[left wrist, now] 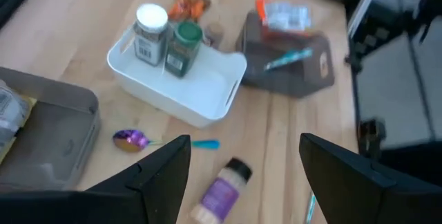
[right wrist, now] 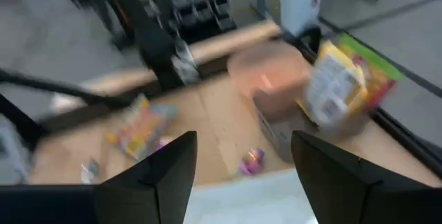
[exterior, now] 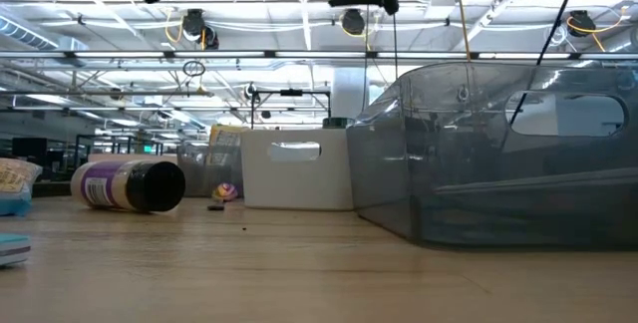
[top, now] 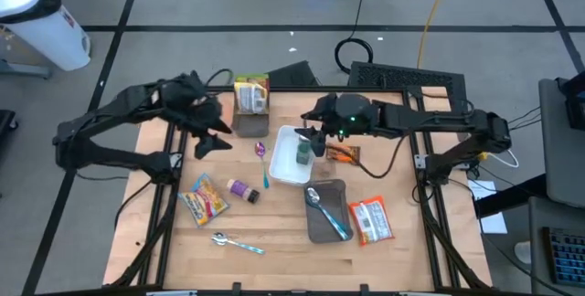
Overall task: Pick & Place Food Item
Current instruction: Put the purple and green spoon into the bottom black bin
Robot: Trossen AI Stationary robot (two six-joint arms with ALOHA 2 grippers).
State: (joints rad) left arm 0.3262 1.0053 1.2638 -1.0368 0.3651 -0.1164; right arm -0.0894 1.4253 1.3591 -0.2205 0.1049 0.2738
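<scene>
Your right gripper (top: pixel 319 139) hangs spread and empty just above the green-lidded jar (top: pixel 303 153) standing in the white bin (top: pixel 284 170), while your left gripper (top: pixel 212 141), also spread, waits aside.

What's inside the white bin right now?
The white bin holds two upright spice jars at one end: a white-lidded jar and a green-lidded jar. The rest of its floor shows bare; beneath the jars is hidden.

Both arms hang raised and apart, left pincer (top: pixel 212 139) and right pincer (top: pixel 315 139) each with fingers spread, holding nothing.
</scene>
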